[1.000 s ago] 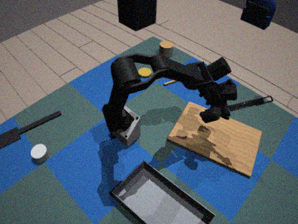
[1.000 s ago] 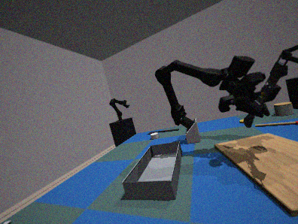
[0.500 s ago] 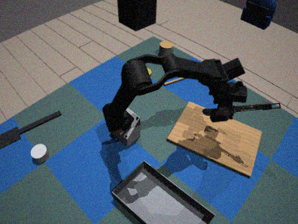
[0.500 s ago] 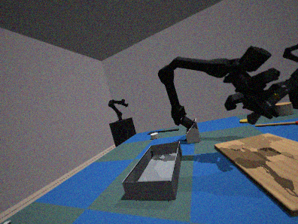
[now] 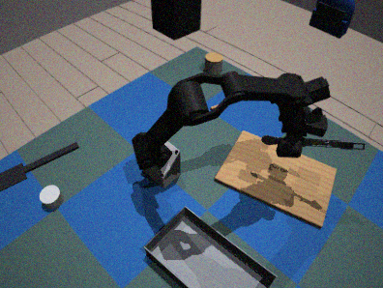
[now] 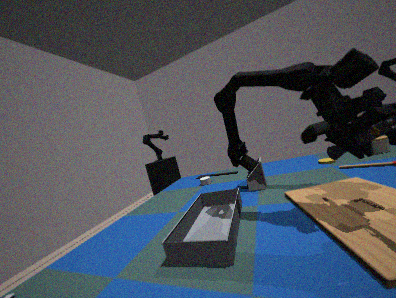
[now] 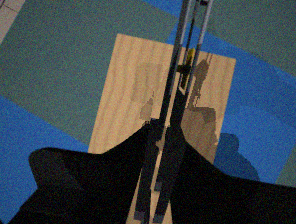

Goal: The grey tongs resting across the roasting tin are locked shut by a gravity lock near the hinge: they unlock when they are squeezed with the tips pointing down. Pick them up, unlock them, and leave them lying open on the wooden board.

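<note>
The grey tongs (image 5: pixel 338 143) (image 7: pixel 175 60) are held nearly level above the wooden board (image 5: pixel 316 179) (image 6: pixel 370 187) (image 7: pixel 107 110). My gripper (image 5: pixel 289 146) (image 7: pixel 158 130) is shut on the tongs, around their arms. In the top view, the slotted hinge end points right and the tips point left. The two arms lie close together with a narrow gap; a yellow part shows between them in the wrist view, where the hinge end is out of frame. In the exterior view the tongs are mostly hidden. The roasting tin (image 5: pixel 232 245) (image 6: pixel 200 254) holds nothing.
A white round piece (image 5: pixel 50 195) (image 6: pixel 205 181) and a dark long-handled object (image 5: pixel 53 157) lie left in the top view. A tan-topped cylinder (image 5: pixel 214 63) (image 6: pixel 380 145) stands at the back. A yellow disc (image 6: pixel 326 161) and a thin stick (image 6: pixel 367 165) lie beyond the board.
</note>
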Motion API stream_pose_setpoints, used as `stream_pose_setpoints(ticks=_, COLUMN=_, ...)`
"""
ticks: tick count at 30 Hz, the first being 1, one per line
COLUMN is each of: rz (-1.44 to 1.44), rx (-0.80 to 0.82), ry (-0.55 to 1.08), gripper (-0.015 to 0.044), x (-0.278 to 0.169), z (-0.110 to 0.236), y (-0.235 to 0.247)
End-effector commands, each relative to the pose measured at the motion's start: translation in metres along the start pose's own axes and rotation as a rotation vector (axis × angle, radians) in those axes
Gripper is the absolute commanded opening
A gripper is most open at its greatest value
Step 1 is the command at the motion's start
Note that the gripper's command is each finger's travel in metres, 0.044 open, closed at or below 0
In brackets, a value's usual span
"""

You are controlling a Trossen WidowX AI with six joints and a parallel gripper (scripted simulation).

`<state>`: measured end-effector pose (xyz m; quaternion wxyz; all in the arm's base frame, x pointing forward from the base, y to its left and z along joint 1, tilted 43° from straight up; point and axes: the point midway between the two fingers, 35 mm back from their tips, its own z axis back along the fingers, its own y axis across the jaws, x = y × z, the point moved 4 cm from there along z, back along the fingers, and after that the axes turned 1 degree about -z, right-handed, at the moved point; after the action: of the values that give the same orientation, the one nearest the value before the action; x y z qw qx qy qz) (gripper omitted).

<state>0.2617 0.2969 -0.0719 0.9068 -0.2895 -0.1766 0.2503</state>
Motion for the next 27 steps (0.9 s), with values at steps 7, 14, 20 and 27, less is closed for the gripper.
stream_pose_setpoints(ticks=7, rz=-0.020, rx=0.001, ry=0.126, gripper=-0.0150, x=0.009, z=0.004, y=-0.004)
stream_pose_setpoints(ticks=14, rz=-0.034, rx=-0.009, ry=0.228, gripper=-0.0150, x=0.013, z=0.008, y=-0.011)
stream_pose_setpoints(ticks=20, rz=-0.047, rx=-0.021, ry=0.316, gripper=-0.0150, x=0.015, z=0.012, y=-0.017)
stream_pose_setpoints(ticks=27, rz=-0.066, rx=-0.041, ry=0.420, gripper=-0.0150, x=0.016, z=0.019, y=-0.026)
